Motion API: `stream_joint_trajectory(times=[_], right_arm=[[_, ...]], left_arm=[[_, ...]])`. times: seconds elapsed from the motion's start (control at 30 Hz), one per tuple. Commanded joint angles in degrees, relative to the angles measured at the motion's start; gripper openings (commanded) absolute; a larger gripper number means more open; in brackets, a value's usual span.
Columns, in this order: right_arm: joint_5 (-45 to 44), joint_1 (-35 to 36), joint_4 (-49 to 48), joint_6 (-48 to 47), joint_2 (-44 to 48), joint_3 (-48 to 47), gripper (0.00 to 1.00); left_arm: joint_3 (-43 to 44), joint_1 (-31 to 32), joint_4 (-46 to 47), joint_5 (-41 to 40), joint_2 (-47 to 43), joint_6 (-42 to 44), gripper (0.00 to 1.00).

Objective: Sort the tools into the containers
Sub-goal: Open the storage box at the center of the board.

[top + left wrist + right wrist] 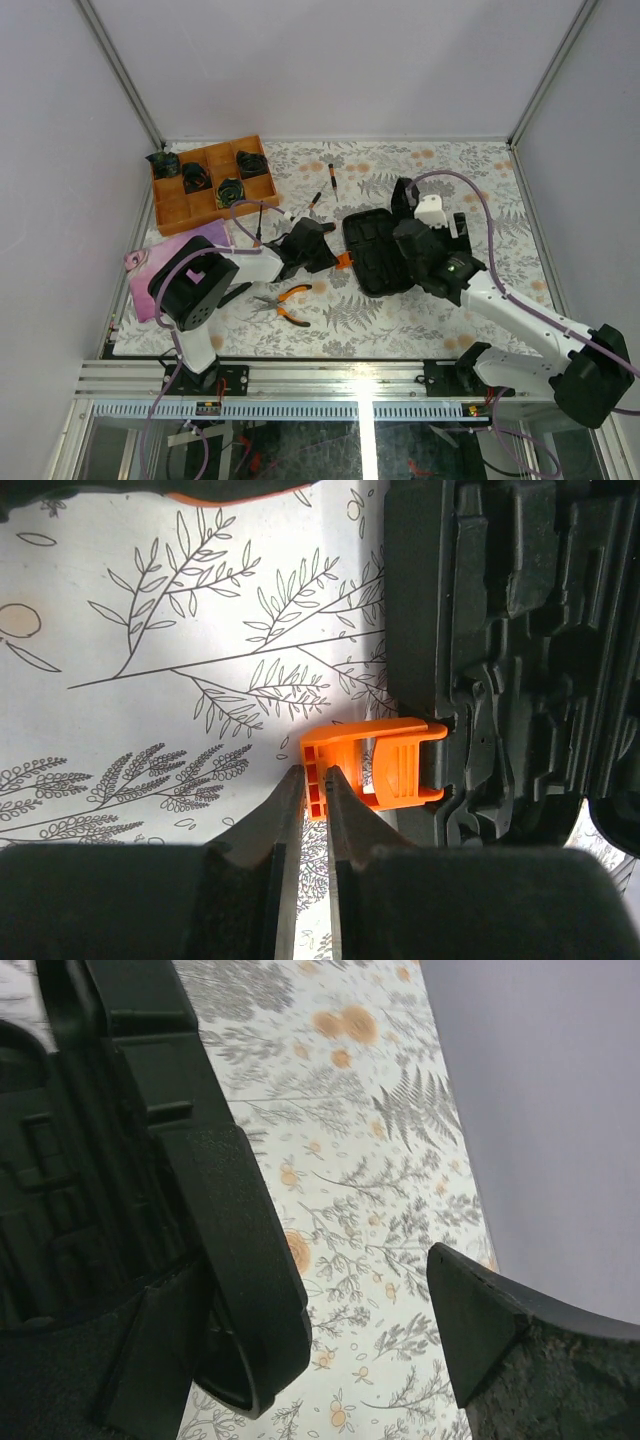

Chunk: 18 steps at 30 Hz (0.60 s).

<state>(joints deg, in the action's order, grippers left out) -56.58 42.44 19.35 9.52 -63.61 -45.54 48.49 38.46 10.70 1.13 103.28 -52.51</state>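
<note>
**A:** The left gripper (313, 780) is low at the table, and its fingers (285, 825) are pinched almost shut on the outer edge of the orange tab (385, 765).

**B:** That tab juts from the left side of the tool case (372, 250). The case lies open in the middle of the tabletop (420, 325), its left half flat and its right half raised.

**A:** Over to the right gripper (315, 1265). Its jaws are spread wide, straddling the case's right-hand rim.

**B:** One finger sits inside the shell. The outer finger (490, 1330) hangs clear of it, with patterned table showing between finger and wall.

**A:** So nothing is clamped on that side. Whether the inner finger touches the case, the wrist view doesn't tell.

**B:** On to the tools. The orange-handled pliers (285, 303) lie flat on the table near the left arm. They're on the near side of the case and apart from it.

**A:** The two thin drivers (333, 180) lie close together on the far side of the case, out on the table.

**B:** The wooden tray (178, 210) sits at the far-left corner. There are dark items in several of its compartments, too small to name from above.
</note>
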Motion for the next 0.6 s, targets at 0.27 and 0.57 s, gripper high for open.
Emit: stream_joint_trajectory(times=[0.27, 0.57], right_arm=[[12.3, -15.8, 3.5, 15.9, 3.4, 3.8, 0.91], [18.2, -17.1, 0.6, 11.9, 9.0, 2.3, 0.97]], left_arm=[[-4.1, -1.3, -8.7, -1.6, -1.3, 5.1, 0.05], [-2.1, -1.4, -12.3, -1.6, -5.8, 7.1, 0.13]])
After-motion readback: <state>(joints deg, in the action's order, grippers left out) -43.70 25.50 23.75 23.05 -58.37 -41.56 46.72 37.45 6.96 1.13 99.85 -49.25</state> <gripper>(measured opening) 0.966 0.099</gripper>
